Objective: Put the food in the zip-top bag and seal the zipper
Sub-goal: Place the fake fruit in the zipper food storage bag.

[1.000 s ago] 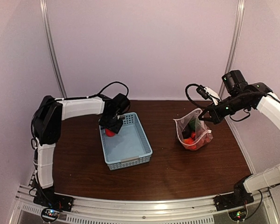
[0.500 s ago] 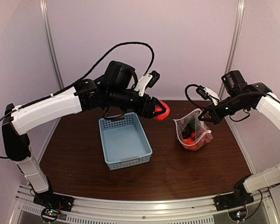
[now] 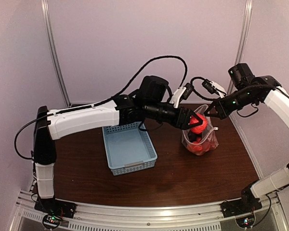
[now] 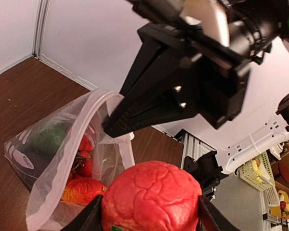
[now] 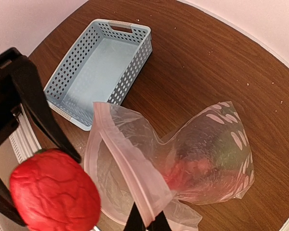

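Note:
My left gripper [image 3: 195,121] is shut on a red tomato [image 3: 198,123], wrinkled and round, and holds it right at the open mouth of the zip-top bag [image 3: 202,139]. The tomato fills the bottom of the left wrist view [image 4: 151,197] and shows at lower left in the right wrist view [image 5: 53,196]. My right gripper [image 3: 208,111] is shut on the bag's mouth edge with the zipper strip [image 5: 135,175] and holds the bag up and open. Inside the bag [image 4: 62,154] lie red fruits, an orange-red piece and a green pepper.
The light-blue perforated basket [image 3: 129,147] stands empty at centre left on the brown table; it also shows in the right wrist view [image 5: 98,67]. The left arm reaches across above the basket. The purple back wall is close behind the bag.
My left arm has lifted the tomato out of the basket and carried it right to the bag's mouth. The right gripper has raised the bag's edge slightly.

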Robot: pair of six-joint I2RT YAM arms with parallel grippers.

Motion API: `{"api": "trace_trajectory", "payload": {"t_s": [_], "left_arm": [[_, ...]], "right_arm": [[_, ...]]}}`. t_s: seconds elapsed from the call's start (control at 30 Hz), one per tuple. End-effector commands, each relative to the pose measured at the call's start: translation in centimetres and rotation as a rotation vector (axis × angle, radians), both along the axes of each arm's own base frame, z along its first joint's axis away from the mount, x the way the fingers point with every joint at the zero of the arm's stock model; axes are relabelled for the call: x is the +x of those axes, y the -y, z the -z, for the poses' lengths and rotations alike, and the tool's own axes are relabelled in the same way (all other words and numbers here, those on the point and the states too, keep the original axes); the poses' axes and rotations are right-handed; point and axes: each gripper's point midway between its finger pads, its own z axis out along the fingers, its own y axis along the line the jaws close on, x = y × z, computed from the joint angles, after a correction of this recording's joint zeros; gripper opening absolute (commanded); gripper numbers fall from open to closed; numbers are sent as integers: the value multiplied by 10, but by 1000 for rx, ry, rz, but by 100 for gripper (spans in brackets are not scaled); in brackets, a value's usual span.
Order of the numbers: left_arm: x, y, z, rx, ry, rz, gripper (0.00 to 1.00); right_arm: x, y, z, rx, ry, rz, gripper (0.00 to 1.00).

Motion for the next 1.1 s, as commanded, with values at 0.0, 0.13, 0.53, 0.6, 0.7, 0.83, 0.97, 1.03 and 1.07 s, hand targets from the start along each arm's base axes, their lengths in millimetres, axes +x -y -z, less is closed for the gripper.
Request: {"api": "trace_trajectory", "payload": {"t_s": [0.0,0.13,0.53,0.6,0.7,0.83,0.97,1.03,1.07], "left_arm": [[26,12,12,25,-44,-127,32],[44,19,36,96,-53,-199,32],[79,26,53,88,-111,-319,60],[77,25,45,86,-105,-313,72],[73,20,27,90,-75,-292,97],[59,4,-12,50,-25,-254,98],[44,-24,-37,38,56,-240,98],[45,-45,-35,74,119,-282,98],[47,-56,-31,105,147,-311,98]], "right_arm": [[-2,-4,-16,35,4,-4,0],[-6,-5,-25,56,18,-9,0],[-18,-8,-27,85,9,-46,0],[-19,-7,-27,85,10,-46,0],[-20,-7,-27,81,13,-48,0],[-20,-7,-25,79,9,-50,0],[-20,-7,-24,77,8,-53,0],[-21,-7,-24,78,11,-58,0],[-22,-7,-24,79,12,-60,0]]}}
